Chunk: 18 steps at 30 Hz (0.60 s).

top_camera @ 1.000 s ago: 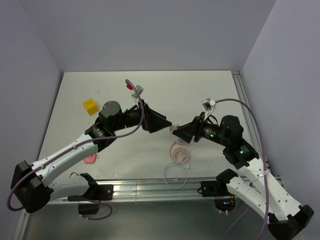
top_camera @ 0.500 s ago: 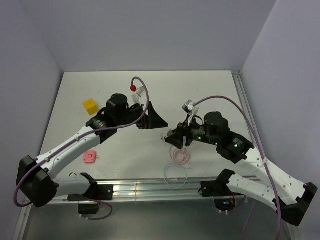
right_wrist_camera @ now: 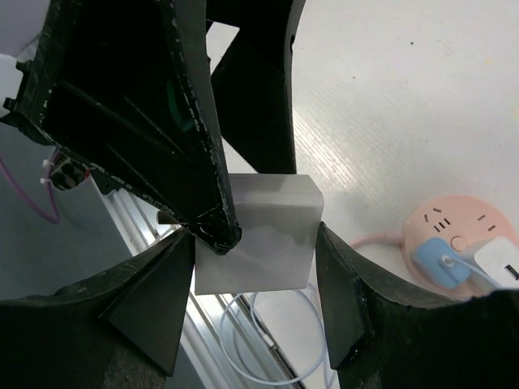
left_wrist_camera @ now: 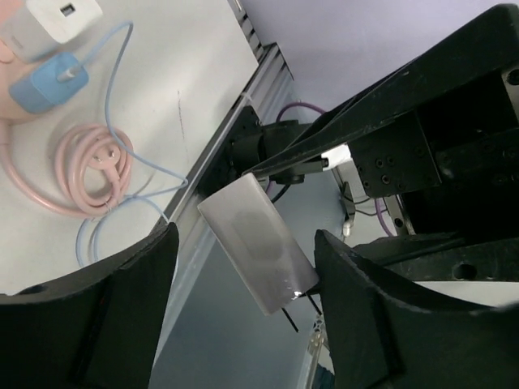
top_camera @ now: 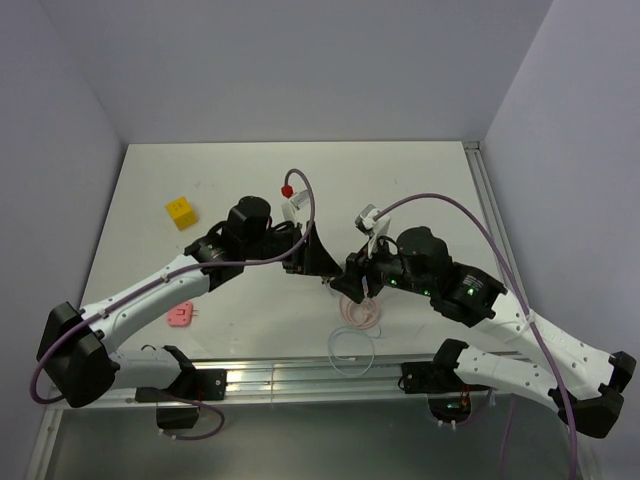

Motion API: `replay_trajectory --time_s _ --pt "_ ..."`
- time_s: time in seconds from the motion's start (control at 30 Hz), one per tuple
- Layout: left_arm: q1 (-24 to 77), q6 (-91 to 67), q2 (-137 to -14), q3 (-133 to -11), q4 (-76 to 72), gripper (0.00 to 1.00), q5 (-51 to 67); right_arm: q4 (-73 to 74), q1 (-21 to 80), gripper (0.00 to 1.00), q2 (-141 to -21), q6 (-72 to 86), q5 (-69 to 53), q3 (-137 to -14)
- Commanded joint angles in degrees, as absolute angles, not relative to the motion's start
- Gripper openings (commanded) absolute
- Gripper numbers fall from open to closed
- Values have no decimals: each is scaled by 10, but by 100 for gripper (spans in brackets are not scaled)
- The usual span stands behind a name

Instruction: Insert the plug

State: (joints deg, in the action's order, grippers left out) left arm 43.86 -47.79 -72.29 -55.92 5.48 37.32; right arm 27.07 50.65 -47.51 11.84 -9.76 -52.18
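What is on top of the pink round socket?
The blue plug and a white adapter sit side by side on the socket; its free slots show beside them. Whether either is pushed home is covered.

Table (top_camera: 420,170), far left: cube (top_camera: 180,212); near left: small flat piece (top_camera: 181,316). Centre, raised: flat block (right_wrist_camera: 268,235) between fingers of right gripper (right_wrist_camera: 255,241), left gripper (left_wrist_camera: 246,241) straddling it. Beneath: round hub (right_wrist_camera: 422,231) bearing plug (right_wrist_camera: 442,265) beside adapter (right_wrist_camera: 503,259); cable coil (left_wrist_camera: 89,166) nearer; thin loop (top_camera: 352,350) nearest.

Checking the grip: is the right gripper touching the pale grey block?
Touching. In the right wrist view both fingers of the right gripper sit flush against the pale grey block, no gap.
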Motion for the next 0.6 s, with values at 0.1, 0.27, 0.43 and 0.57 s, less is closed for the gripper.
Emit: replay_trajectory --time_s 0.1,0.27,0.43,0.57 --pt "445 -487 -736 -546 28 49 421 257 534 0 -485 94 -72 -562" --pt "445 -495 -725 -527 -13 0 432 265 545 8 -491 98 -55 -572" --pt "443 -508 -704 -489 -101 0 432 266 544 55 -489 123 -43 -569" --pt "437 -481 -693 -483 -114 0 430 303 534 79 -489 157 12 -577"
